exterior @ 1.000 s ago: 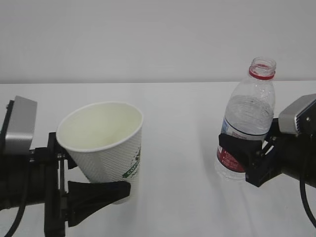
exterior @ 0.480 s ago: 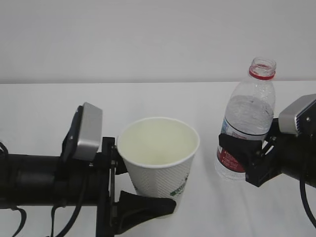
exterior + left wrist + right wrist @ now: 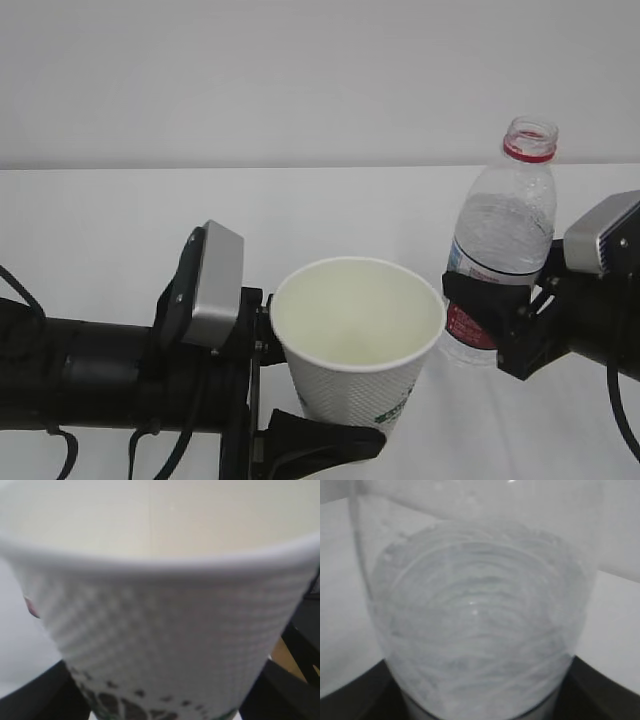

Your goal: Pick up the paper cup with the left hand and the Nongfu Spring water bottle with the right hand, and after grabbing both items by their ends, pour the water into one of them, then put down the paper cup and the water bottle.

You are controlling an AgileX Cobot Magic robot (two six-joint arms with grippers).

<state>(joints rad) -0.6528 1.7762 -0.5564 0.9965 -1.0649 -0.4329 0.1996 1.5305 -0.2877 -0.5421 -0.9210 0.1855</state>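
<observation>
The white paper cup (image 3: pixel 345 390), empty inside, is held off the table with my left gripper (image 3: pixel 345 425) shut on its lower part; it tilts slightly toward the camera. It fills the left wrist view as paper cup (image 3: pixel 160 625), with black fingers (image 3: pixel 30 700) at both lower corners. The Nongfu Spring water bottle (image 3: pixel 505 235), capless and leaning slightly right, hangs in my right gripper (image 3: pixel 482 310), which is shut on its red label. Water (image 3: pixel 500 240) fills most of it. The cup's rim sits just left of the bottle's lower half. The bottle (image 3: pixel 480 615) fills the right wrist view.
A white table (image 3: pixel 100 220) runs back to a plain white wall (image 3: pixel 300 80). Nothing else stands on it. My left arm lies across the lower left, my right arm enters from the right edge.
My left arm has carried the paper cup rightward and a little lower, from the left side to just beside the bottle. The right arm and bottle have not moved.
</observation>
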